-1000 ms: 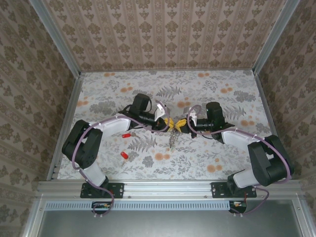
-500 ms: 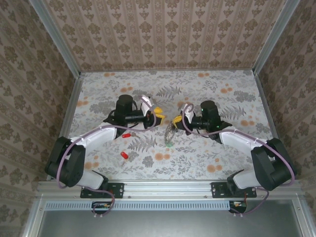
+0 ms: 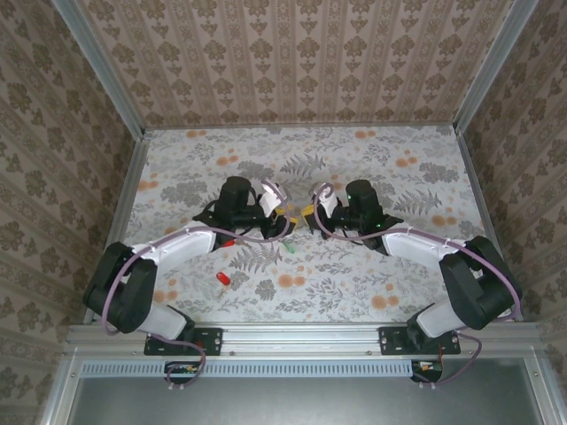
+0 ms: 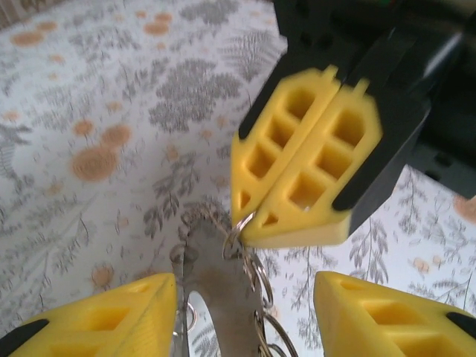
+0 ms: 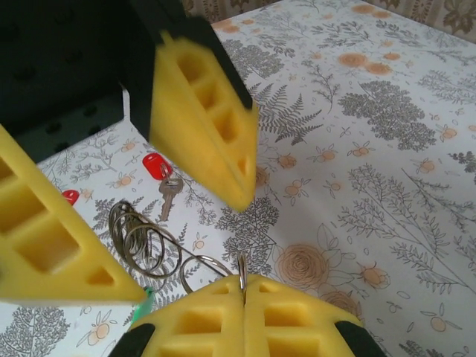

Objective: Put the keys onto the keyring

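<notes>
My right gripper (image 5: 243, 286) is shut on one ring of the keyring (image 5: 141, 242), a string of thin metal rings sagging towards the table. My left gripper (image 4: 244, 288) is open, its yellow fingers on either side of the keyring (image 4: 223, 290) just below the right gripper's closed fingers (image 4: 297, 171). From above, the left gripper (image 3: 285, 217) and right gripper (image 3: 310, 215) meet at the table's middle. A green key (image 3: 290, 249) hangs at the keyring's lower end. One red key (image 5: 158, 167) lies under the left arm, also seen as red key (image 3: 227, 242); a second red key (image 3: 222, 278) lies nearer the front.
The table (image 3: 381, 159) has a floral cover and is boxed in by patterned walls (image 3: 301, 62) on three sides. A metal rail (image 3: 301, 335) runs along the near edge, by the arm bases.
The grippers had drawn apart half a second ago; now they are close again, a little left of before. The left one has come back around the hanging keyring, which the right gripper still holds.
</notes>
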You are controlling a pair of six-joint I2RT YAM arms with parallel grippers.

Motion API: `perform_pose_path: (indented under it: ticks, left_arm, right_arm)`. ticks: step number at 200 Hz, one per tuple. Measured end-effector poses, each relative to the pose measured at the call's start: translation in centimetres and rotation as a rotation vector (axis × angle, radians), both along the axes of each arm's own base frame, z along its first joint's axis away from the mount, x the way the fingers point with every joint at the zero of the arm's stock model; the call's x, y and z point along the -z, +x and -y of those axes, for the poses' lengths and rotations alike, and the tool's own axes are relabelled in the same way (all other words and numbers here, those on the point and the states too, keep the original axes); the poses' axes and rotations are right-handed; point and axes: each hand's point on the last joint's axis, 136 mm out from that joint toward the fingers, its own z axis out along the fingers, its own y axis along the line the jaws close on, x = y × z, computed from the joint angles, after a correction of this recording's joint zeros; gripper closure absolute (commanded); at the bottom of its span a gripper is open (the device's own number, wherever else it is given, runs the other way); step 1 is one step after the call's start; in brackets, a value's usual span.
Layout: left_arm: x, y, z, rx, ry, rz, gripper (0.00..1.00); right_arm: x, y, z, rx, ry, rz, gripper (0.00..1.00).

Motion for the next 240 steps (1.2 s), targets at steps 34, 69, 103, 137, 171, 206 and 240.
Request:
perform_pose_path:
  ticks: [34,69,103,137,171,206,240]
  left_arm:
    - [2.7,-1.1,0.1,0.039,0.096,-0.042,0.55]
    - [4.2,-2.5,0.0,0.081,0.177,-0.034,0.73]
    - [3.9,-2.2,0.2,0.103,0.217,0.023,0.84]
    - [4.1,-2.0,0.4,0.124,0.243,0.058,0.92]
    - [4.3,-2.0,0.5,0.136,0.258,0.087,1.0]
    - [4.6,-1.9,0.4,0.133,0.277,0.099,1.0]
    - [5.0,-1.8,0.4,0.133,0.288,0.103,1.0]
  right_arm:
    - [1.0,-0.6,0.1,0.01,-0.002,-0.049,1.0]
    - [2.4,-1.6,0.5,0.02,-0.018,-0.122,1.0]
    - [2.9,-2.1,0.8,0.032,-0.024,-0.166,1.0]
    - [2.9,-1.8,1.0,0.06,-0.02,-0.177,1.0]
    - [3.0,-1.7,1.1,0.081,-0.008,-0.203,1.0]
    - [3.6,-1.6,1.0,0.088,-0.008,-0.227,1.0]
    - [4.0,-1.5,0.9,0.086,-0.012,-0.239,1.0]
